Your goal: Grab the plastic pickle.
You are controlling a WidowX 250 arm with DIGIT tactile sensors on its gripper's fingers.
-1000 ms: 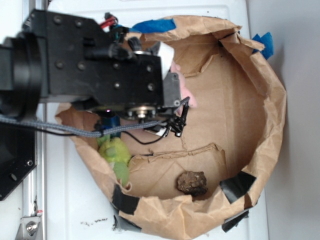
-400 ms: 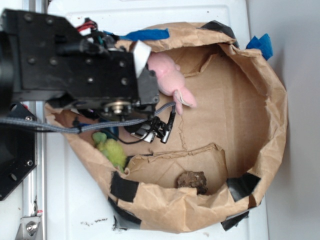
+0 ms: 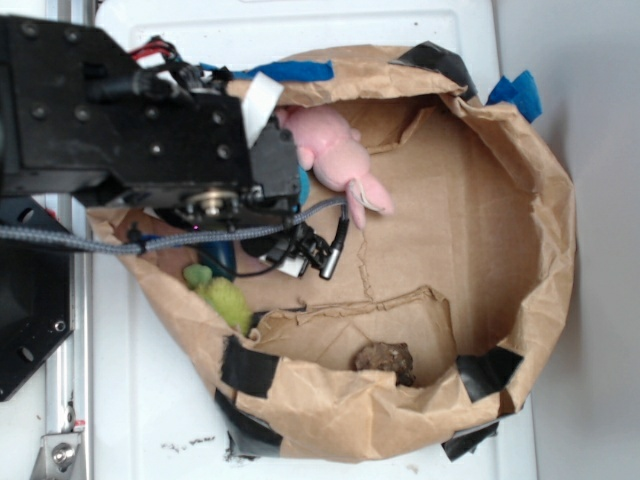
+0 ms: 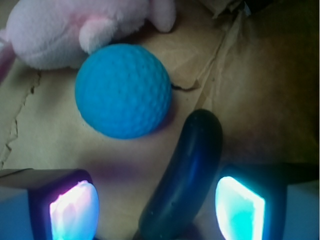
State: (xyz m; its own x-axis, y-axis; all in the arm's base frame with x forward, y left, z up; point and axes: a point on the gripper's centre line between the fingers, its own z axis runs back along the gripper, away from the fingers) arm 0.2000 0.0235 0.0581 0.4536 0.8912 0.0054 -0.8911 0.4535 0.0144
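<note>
Claw (image 4: 157, 202) is held wide open and empty over the plastic pickle (image 4: 185, 177), which lies between its pads beside the blue ball (image 4: 123, 90); centring before closing is advised.

Exterior: overhead, looking down, far. Wrist: close, behind claw (image 4: 157, 207). Shared: pink plush (image 3: 335, 150).

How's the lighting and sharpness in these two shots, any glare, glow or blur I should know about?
Wrist view: the gripper finger pads glow cyan and pink, overexposed; the plastic pickle looks dark and low-contrast, the blue ball is fairly sharp, and the right side falls into shadow. Exterior view: evenly lit, the white surface bright; the black arm hides detail beneath it.
</note>
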